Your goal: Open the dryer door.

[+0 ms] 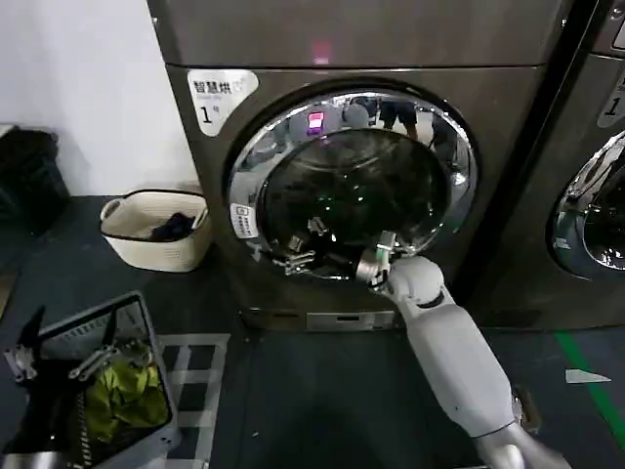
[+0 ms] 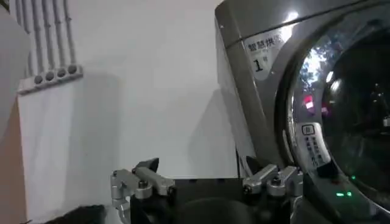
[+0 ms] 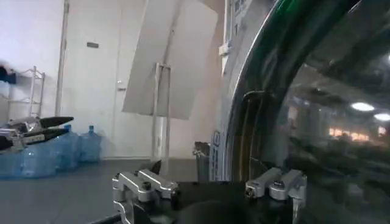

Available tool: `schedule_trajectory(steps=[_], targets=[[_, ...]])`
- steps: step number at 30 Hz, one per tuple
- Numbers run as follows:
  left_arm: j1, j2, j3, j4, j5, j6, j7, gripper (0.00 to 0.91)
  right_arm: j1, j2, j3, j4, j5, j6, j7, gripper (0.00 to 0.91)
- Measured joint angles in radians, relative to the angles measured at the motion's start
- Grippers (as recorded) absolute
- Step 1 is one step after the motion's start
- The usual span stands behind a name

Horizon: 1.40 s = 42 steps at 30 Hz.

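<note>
Here the right pincer (image 1: 305, 256), fingers spread wide, moves just in front of the chrome-ringed, dark-glass round dryer door (image 1: 444, 147); left pincer (image 1: 59, 363) open too.

Floor (image 1: 322, 410): we see a dark surface running from the white wall to the machines.
Machine "1" (image 1: 244, 264): we note a bronze-grey body standing on the floor; a second similar machine (image 1: 576, 195) stands beside it.
Cream basket (image 1: 156, 230): we record it just beside machine "1", dark cloth inside.
Grey crate (image 1: 98, 381): near us, holding green cloth.
Markings: we log white grid lines (image 1: 195, 381), a green stripe (image 1: 591, 386) and a pale scrap (image 1: 584, 375).
</note>
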Motion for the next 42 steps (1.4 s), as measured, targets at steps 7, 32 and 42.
schedule_trajectory(steps=[7,32,42], targets=[[-0.002,-0.001,0.002,-0.001,0.0,-0.002,0.0,0.907,0.011,0.01,-0.015,-0.026,-0.001,0.0,-0.004,0.907],[-0.022,0.001,0.008,-0.003,0.008,-0.002,0.006,0.907,0.074,0.037,-0.07,-0.111,0.001,-0.005,-0.043,0.907],[-0.081,0.038,0.022,0.019,0.027,0.024,0.016,0.907,0.092,0.033,-0.095,-0.116,0.008,-0.019,-0.076,0.907]])
